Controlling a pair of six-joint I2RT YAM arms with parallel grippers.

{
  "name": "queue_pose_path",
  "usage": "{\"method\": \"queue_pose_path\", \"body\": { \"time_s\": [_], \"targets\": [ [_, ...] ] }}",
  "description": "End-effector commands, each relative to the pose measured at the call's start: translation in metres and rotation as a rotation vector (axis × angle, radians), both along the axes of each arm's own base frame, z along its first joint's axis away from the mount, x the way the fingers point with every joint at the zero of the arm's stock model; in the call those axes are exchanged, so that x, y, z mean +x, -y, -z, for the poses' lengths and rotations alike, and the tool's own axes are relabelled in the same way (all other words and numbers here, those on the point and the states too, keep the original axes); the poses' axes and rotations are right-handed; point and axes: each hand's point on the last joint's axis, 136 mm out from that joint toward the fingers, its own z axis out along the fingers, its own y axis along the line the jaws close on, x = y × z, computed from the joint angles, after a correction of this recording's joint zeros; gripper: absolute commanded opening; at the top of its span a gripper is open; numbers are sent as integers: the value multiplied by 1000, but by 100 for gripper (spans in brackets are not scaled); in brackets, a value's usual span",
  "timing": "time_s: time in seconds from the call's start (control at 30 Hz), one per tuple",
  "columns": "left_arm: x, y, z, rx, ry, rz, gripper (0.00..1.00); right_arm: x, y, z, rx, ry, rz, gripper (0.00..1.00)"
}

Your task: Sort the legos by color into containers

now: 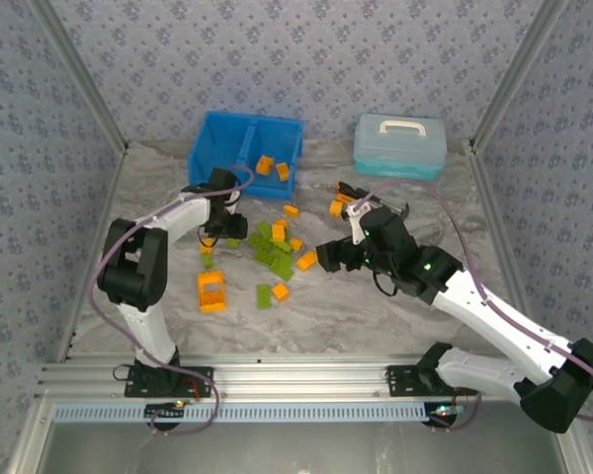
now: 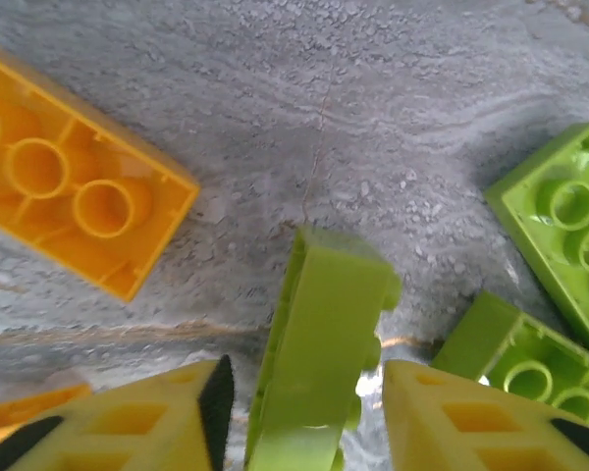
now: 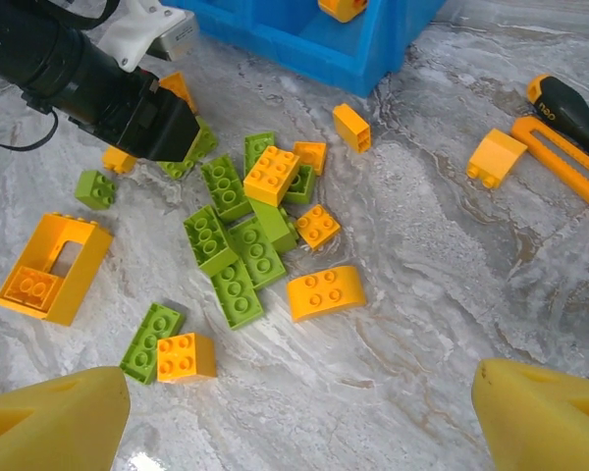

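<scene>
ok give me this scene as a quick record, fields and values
left gripper: fingers either side of a lime green brick, grip unclear
right gripper: open, beside the loose pile
blue bin: orange legos in its right compartment
loose pile: orange and green bricks mixed on the table
large orange block: lying apart from the pile

— What stands between the fingers [image 2: 452,422] of the left gripper [image 2: 306,373]?
— A lime green brick [image 2: 324,314] on edge, a finger close on each side; contact I cannot tell.
— And around it?
— An orange brick [image 2: 69,186] far left, two lime green bricks [image 2: 569,226] right, all on the marbled surface [image 2: 373,118].
</scene>
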Motion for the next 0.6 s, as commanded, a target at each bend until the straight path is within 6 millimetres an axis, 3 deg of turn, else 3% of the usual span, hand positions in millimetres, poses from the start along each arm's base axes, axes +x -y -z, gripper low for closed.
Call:
{"method": "queue_pose_path", "body": {
  "time_s": [0.0,0.1,0.23,0.3,0.4,0.47,0.57],
  "targets": [
    [7,6,6,-28,0,6,37,5,3,-1,12,9,43,93],
    [5,8,10,-45,-3,-5,26,6,1,-2,14,6,42,93],
    [7,18,-9,-112,29,3,19,7,1,-4,12,6,43,93],
    [10,21,-31,-142,70,4,18,7,1,-5,16,5,46,93],
    [22,19,-82,-183,195,-13,18,6,1,-7,27,5,50,93],
    [38,8,-122,-184,303,-60,18,7,0,-8,36,5,55,94],
    [67,-15,-163,-150,433,-131,18,8,-1,-9,46,5,52,96]
  ]
}}
